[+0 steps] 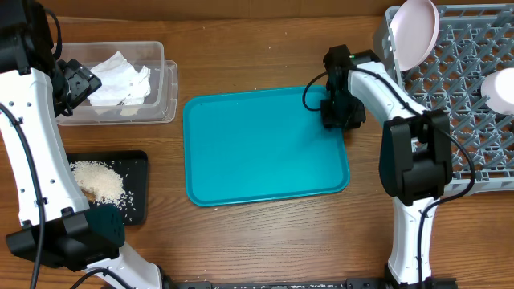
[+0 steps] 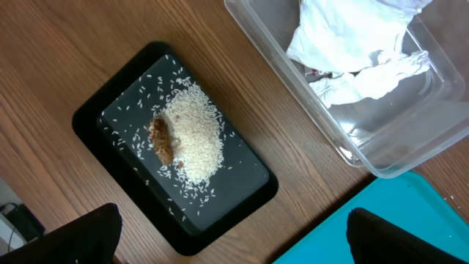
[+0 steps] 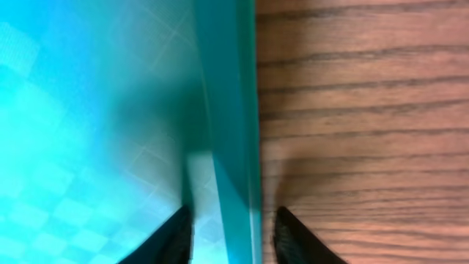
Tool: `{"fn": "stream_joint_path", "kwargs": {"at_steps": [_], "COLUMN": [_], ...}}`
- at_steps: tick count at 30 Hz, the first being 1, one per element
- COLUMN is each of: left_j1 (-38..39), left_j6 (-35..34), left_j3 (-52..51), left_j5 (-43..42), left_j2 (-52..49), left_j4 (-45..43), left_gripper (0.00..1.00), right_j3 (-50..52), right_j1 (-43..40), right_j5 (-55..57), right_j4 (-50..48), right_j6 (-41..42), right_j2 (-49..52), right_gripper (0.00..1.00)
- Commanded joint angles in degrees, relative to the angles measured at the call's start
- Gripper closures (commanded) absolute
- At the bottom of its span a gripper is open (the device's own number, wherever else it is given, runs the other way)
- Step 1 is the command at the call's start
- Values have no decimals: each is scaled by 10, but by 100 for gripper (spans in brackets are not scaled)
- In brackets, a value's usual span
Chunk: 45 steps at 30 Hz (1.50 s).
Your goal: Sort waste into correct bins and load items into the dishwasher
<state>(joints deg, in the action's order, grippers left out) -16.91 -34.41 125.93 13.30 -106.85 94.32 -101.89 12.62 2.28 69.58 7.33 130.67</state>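
At the right edge of the teal tray (image 1: 265, 148), the right pincer (image 3: 234, 238) straddles the rim (gripping? cannot tell), bare worktop (image 3: 366, 110) beside. Left of it, the open left pincer (image 2: 234, 242) hangs by the clear bin, near rice (image 2: 194, 136) on the black tray (image 2: 249, 176).

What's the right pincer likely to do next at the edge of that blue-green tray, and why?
Probably close on the rim of the teal tray: the right pincer straddles that edge, one finger over the tray, the other over the wooden table, with gaps either side. The tray looks bare, so gripping it to move it seems likely.
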Motion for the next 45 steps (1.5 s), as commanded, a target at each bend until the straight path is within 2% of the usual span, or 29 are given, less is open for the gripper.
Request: {"fn": "stream_joint_path", "kwargs": {"at_steps": [1, 11, 15, 23, 31, 33, 37, 40, 41, 42, 45], "left_j1": [1, 1, 1, 1, 1, 1, 1, 1, 1, 1, 1], "left_j6": [-7, -7, -7, -7, -7, -7, -7, -7, -7, -7, -7], "left_j3": [-3, -3, -3, -3, -3, -3, -3, -3, -3, -3, -3], "left_j5": [2, 2, 2, 2, 2, 2, 2, 2, 2, 2, 2], "left_j2": [0, 0, 0, 0, 0, 0, 0, 0, 0, 0, 0], "left_j4": [-1, -1, -1, -1, -1, -1, -1, -1, -1, -1, -1], "left_gripper": [0, 0, 0, 0, 0, 0, 0, 0, 0, 0, 0], "right_j3": [32, 31, 27, -5, -32, -39, -81, -141, -159, -186, -292], "right_j1": [-12, -42, -53, -62, -62, -63, -63, -63, -63, -63, -63], "right_j5": [5, -5, -14, -25, -24, -24, -24, -23, -22, -19, -20], "right_j4": [0, 22, 25, 42, 46, 47, 77, 122, 134, 153, 224], "right_j6": [2, 37, 55, 62, 31, 30, 29, 27, 27, 27, 30], "right_j2": [22, 21, 21, 21, 21, 21, 21, 21, 21, 21, 20], "right_gripper": [73, 85, 95, 95, 92, 88, 64, 54, 45, 40, 36]}}
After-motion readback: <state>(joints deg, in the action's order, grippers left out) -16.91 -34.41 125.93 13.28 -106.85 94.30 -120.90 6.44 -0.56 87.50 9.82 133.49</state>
